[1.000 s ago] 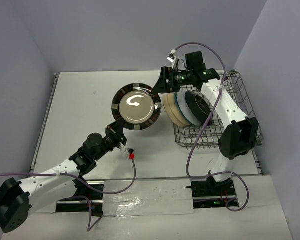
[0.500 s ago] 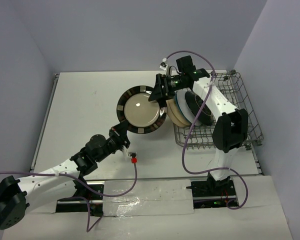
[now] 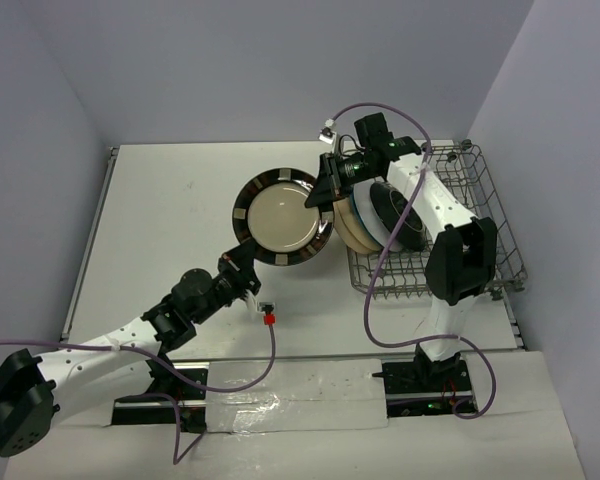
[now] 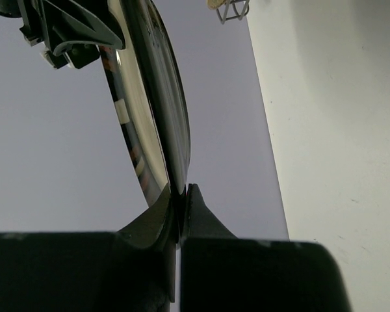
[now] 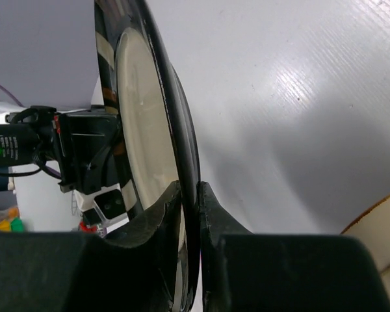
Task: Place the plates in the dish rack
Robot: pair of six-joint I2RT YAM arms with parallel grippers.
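Left tool [image 3: 240, 264] and right tool [image 3: 325, 193] both pinch round dark striped-rim ceramic plate [image 3: 280, 218]; late left release could wrench it loose.

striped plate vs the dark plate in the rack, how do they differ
The striped plate is held over the table, rim pinched by the left gripper and right gripper; the dark plate stands on edge in the dish rack. The striped plate shows its beige face; the dark plate is partly hidden. Both are round.

L claw [image 3: 243, 263] & R claw [image 3: 326, 190] pinch striped-rim plate [image 3: 280, 218] (beige centre) beside rack [image 3: 390, 281].
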